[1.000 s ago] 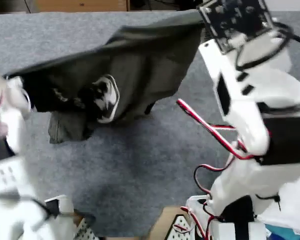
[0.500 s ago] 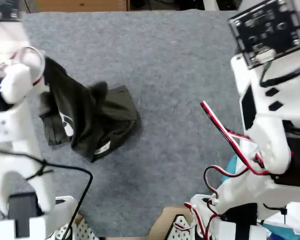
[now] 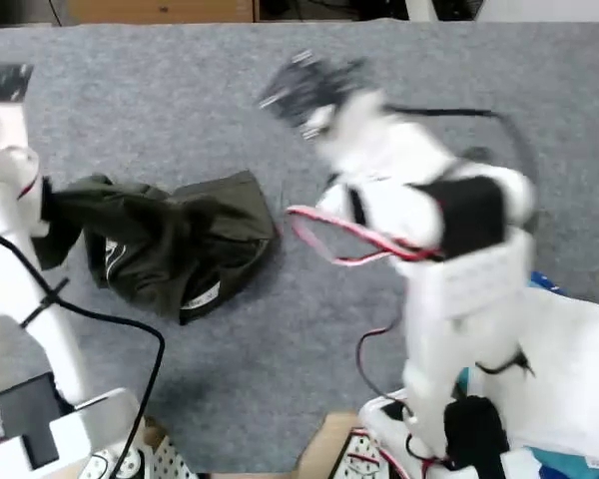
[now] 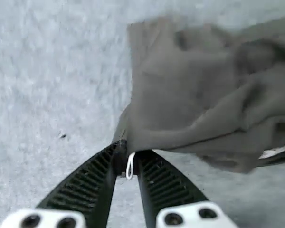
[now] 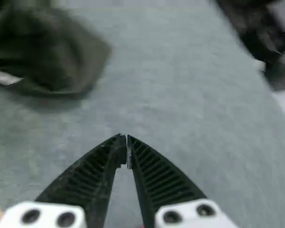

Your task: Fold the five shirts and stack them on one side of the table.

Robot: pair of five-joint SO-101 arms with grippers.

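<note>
At the counter's [image 3: 160, 90] nine o'clock, my left gripper [image 4: 127, 159] pinches the crumpled dark shirt [image 3: 170, 244]; right gripper [image 5: 127, 151] closed, empty.

On the high view my right arm [image 3: 399, 165] is a smear, and its far end is too blurred to tell the parts apart. The left arm [image 3: 15, 269] runs off the frame edge, and its wrist covers the spot where it meets the dark shirt [image 3: 180, 249]. The shirt's pale print [image 3: 111, 251] is half buried in folds and too small to make out. On the left wrist view the cloth runs past the edge. On the right wrist view a dark shape [image 5: 261, 33] is cut off, possibly the other arm.
</note>
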